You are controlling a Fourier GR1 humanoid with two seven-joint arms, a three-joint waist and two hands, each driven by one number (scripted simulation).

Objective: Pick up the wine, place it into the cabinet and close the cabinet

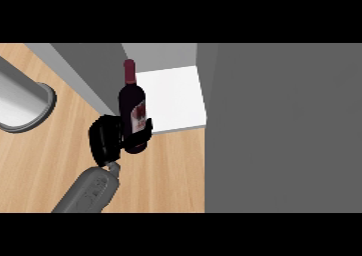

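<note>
1. Head view: the cabinet point(173, 97) shows a white inner floor between grey walls. The broad grey panel point(287, 125) at the view's right is likely its open door.
2. Pale wooden worktop point(36, 165) runs below and to the left, and a grey cylinder point(18, 102) stands on it, well apart from the action.
3. One grey forearm point(88, 192) enters from the lower edge.
4. The left hand point(106, 140) is curled round the lower body of the wine bottle point(131, 102), with the fingers wrapping the label area.
5. The bottle is in the hand at the cabinet's front edge. Its neck lies over the grey left wall and its base over the worktop.
6. Step in hand, by my reading: placing. Carry the bottle further in, clear of the left wall, seat the base fully on the white floor, and only then uncurl. The door is not yet shut.
</note>
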